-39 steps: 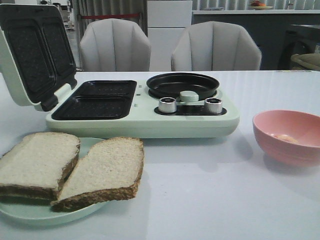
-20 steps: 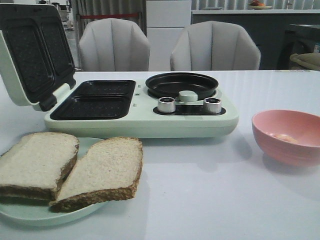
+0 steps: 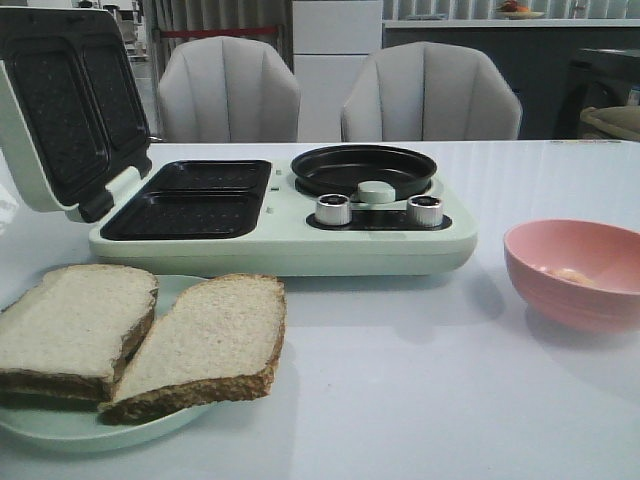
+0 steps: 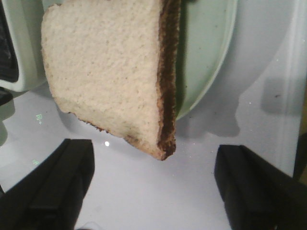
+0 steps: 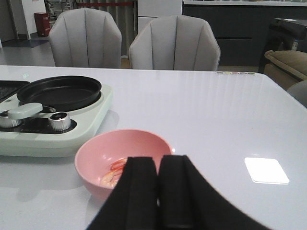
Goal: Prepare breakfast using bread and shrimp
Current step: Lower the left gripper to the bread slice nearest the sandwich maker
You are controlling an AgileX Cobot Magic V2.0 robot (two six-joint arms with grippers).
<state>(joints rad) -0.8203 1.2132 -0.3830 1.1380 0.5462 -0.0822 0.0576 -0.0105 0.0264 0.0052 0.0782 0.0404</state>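
Bread point(image 3: 140, 335): two pale slices, thin brown crusts, overlapping on green plate point(image 3: 60, 425).

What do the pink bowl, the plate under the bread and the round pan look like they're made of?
Pink bowl: probably matte plastic or melamine, with an even colour and dull sheen. Plate: pale green, smooth and slightly glossy, so glazed ceramic or melamine; hard to tell. Round pan: dark metal with what looks like a black non-stick coating.
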